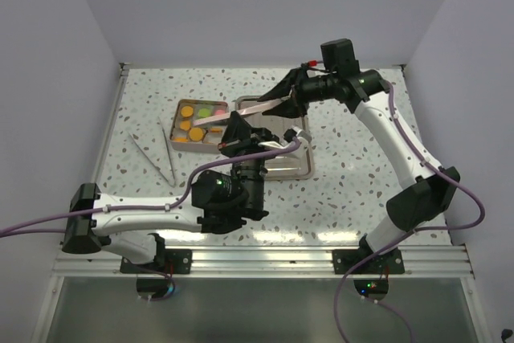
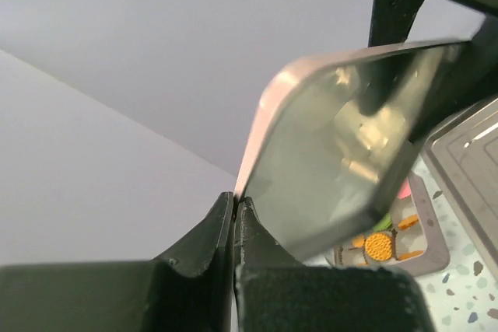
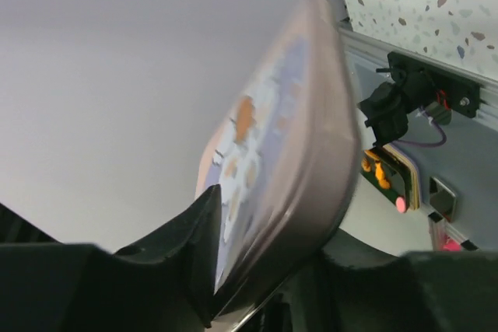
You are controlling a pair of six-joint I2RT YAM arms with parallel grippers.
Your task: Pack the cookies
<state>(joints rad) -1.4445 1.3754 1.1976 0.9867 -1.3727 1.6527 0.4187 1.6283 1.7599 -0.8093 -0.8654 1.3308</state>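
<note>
Above the cookies (image 1: 186, 111), right fingers (image 3: 187, 246) clamp the lid (image 2: 334, 138); closed left fingers (image 2: 206, 239) touch it.

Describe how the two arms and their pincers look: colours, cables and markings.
Both the left arm and right arm have white links with bulky black joint housings, each showing a small green light. Purple cables trail from both. The left pincer and right pincer are black with tapered fingers; a red mark sits by the right wrist.
</note>
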